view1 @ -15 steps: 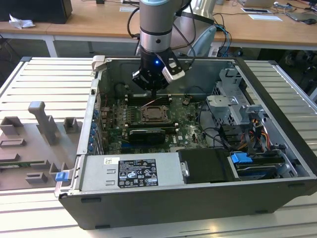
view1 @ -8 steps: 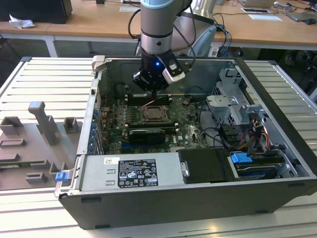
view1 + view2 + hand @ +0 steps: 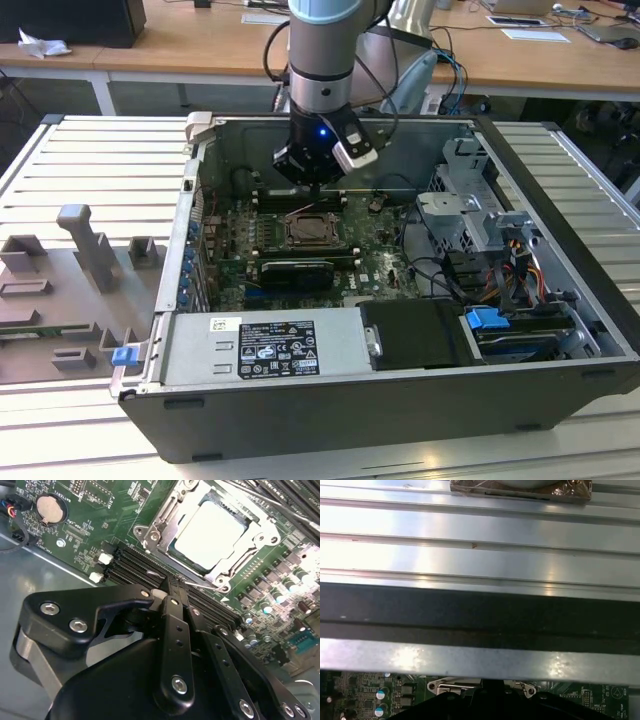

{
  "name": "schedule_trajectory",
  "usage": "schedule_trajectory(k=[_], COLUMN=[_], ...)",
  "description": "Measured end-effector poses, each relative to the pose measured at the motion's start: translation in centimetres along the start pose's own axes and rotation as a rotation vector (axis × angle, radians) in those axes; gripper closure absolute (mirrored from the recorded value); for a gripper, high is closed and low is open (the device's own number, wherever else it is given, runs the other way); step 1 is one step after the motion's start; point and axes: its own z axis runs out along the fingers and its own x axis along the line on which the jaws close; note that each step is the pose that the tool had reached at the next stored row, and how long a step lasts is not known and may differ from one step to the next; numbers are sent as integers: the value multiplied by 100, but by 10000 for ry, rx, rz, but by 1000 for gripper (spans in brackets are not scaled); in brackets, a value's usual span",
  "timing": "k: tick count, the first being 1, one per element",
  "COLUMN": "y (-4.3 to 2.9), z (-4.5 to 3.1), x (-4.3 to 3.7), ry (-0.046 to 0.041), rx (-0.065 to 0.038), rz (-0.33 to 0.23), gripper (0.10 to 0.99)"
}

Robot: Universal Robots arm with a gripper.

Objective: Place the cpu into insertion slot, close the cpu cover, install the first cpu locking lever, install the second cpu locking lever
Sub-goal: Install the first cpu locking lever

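The cpu [image 3: 210, 532], a pale square chip, lies in the insertion slot [image 3: 141, 534] on the green board. The silver cpu cover [image 3: 264, 530] lies flat around it as a frame. A thin metal locking lever [image 3: 202, 585] slants up from a corner of the socket, out over the memory slots. The black fingers [image 3: 175, 610] are pressed together, empty, with the tip just short of that lever. In the exterior view my gripper [image 3: 316, 188] hangs inside the open computer case just behind the insertion slot [image 3: 310, 228].
Black memory slots [image 3: 132, 565] run between gripper and socket. A coin battery [image 3: 51, 507] sits on the board. The power supply [image 3: 265, 345], drive cage [image 3: 470, 210] and case wall [image 3: 480, 615] hem in the board. Grey fixtures [image 3: 80, 250] stand on the exterior view's left.
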Motion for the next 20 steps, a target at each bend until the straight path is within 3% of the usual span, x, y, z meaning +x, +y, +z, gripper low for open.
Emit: schedule_trajectory(k=[10,20], y=[-14,-22], z=[108,199], x=[-80,-94], ry=[12,51], rx=[-12,29], rz=[0,3], gripper=[980,980])
